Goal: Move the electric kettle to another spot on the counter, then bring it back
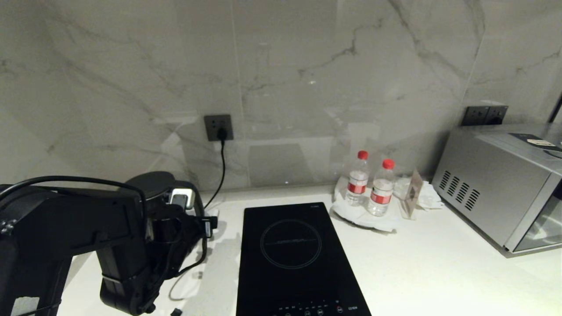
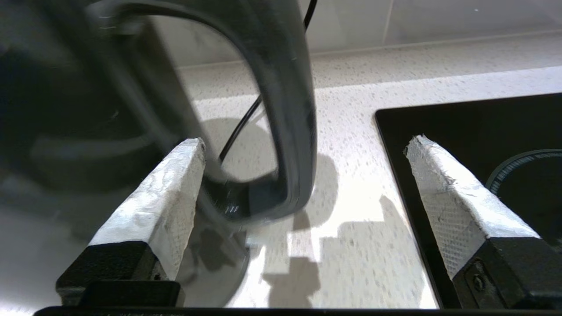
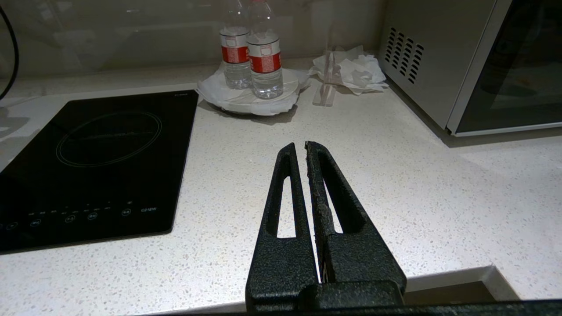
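The electric kettle (image 1: 151, 182) stands on the counter (image 1: 439, 263) at the far left, left of the hob; only its dark domed lid and part of its handle show behind my left arm (image 1: 109, 228). In the left wrist view my left gripper (image 2: 305, 144) is open wide around the kettle's loop handle (image 2: 292, 109). The handle hangs between the white-padded fingers (image 2: 167, 197), nearer one of them, and neither pad presses on it. The dark kettle body (image 2: 66, 109) fills the side of that view. My right gripper (image 3: 296, 147) is shut and empty above the counter (image 3: 395, 175) near its front edge.
A black induction hob (image 1: 290, 254) lies just right of the kettle. A cord (image 1: 221, 171) runs from a wall socket (image 1: 218, 127) down to the kettle's spot. Two water bottles (image 1: 369, 184) on a white plate and a silver oven (image 1: 496, 184) stand to the right.
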### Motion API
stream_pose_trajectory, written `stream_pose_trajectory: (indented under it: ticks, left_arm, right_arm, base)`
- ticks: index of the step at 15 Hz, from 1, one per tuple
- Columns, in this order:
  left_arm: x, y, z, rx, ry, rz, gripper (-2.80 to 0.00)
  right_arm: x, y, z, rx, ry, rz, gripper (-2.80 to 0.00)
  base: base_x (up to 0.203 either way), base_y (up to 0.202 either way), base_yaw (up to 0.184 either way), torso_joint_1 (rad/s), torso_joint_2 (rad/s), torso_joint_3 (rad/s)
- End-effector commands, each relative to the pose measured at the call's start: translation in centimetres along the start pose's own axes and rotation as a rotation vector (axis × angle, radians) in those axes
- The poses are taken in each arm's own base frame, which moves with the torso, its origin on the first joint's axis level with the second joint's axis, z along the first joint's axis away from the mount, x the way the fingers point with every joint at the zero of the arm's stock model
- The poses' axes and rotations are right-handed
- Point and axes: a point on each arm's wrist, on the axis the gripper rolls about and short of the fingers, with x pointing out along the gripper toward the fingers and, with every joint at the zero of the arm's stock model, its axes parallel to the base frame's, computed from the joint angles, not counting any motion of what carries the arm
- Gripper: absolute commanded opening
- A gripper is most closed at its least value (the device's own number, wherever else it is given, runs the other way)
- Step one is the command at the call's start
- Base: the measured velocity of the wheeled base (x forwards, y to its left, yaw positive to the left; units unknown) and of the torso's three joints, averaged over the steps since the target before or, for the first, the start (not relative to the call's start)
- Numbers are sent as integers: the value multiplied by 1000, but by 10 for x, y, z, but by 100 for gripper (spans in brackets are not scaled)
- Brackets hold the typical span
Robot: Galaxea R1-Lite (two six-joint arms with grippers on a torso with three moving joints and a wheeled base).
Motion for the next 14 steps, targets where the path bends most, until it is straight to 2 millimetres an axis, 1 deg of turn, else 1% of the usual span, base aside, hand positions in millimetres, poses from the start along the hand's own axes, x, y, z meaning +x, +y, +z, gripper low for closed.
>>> stream_pose_trajectory:
  ticks: [1, 3, 5, 7, 9, 12, 14]
  left_arm:
    - [-15, 4, 11, -10, -16, -6, 0]
    - [-29, 7, 9, -12, 16, -39, 0]
    - [-37, 10, 5, -19, 48, -48, 0]
    - [-50, 15, 7, -32, 63, -64, 0]
    - [-62, 18, 15, -43, 50, -76, 0]
    - [-84, 22, 33, -78, -2, -93, 0]
    - [-96, 23, 35, -89, 1, -103, 0]
  right_arm:
    - [0, 0, 0, 0, 0, 0, -280]
    - [0, 0, 0, 0, 0, 0, -280]
    - [0, 0, 0, 0, 0, 0, -280]
    - [0, 0, 0, 0, 0, 0, -280]
    - [0, 0, 0, 0, 0, 0, -280]
    - [0, 0, 0, 0, 0, 0, -280]
    - [0, 0, 0, 0, 0, 0, -280]
  base:
    - [0, 0, 0, 0, 0, 0]
    - [0, 0, 0, 0, 0, 0]
    - [0, 0, 0, 0, 0, 0]
    - [0, 0, 0, 0, 0, 0]
    - [0, 0, 0, 0, 0, 0]
    - [0, 0, 0, 0, 0, 0]
    - [0, 0, 0, 0, 0, 0]
